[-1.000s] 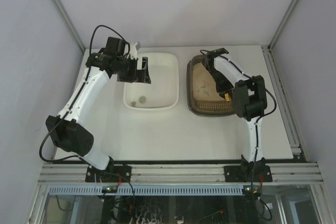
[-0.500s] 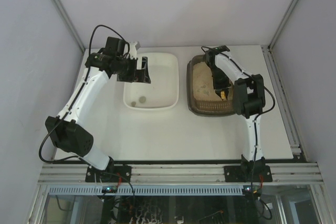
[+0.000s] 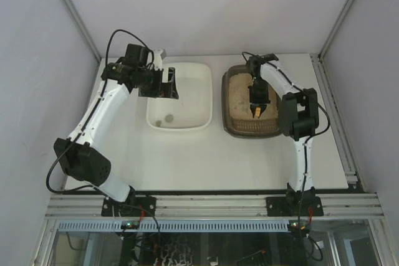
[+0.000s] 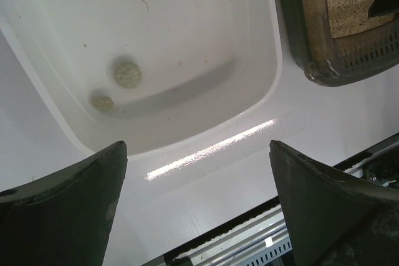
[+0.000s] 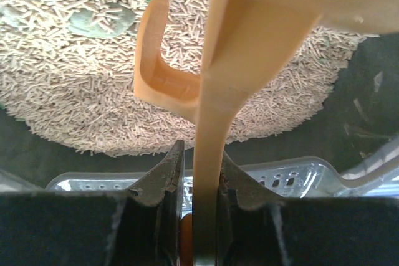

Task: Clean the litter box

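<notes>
Right pincer [image 5: 199,166] clamped on the scoop [image 5: 232,60] handle. Since 1 s ago it has shifted left, toward the middle of the litter box [image 3: 228,123], which sits on the desk [image 3: 187,154] just right of the tub [image 3: 190,95]. Bare box floor shows before the near wall. Left pincer [image 4: 196,151] open, unmoved, over the tub.

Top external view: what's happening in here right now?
The right gripper is shut on the handle of a yellow plastic scoop, holding it over beige pellet litter in the dark brown plastic litter box. The left gripper hangs open above the white plastic tub, which holds two greenish clumps.
</notes>
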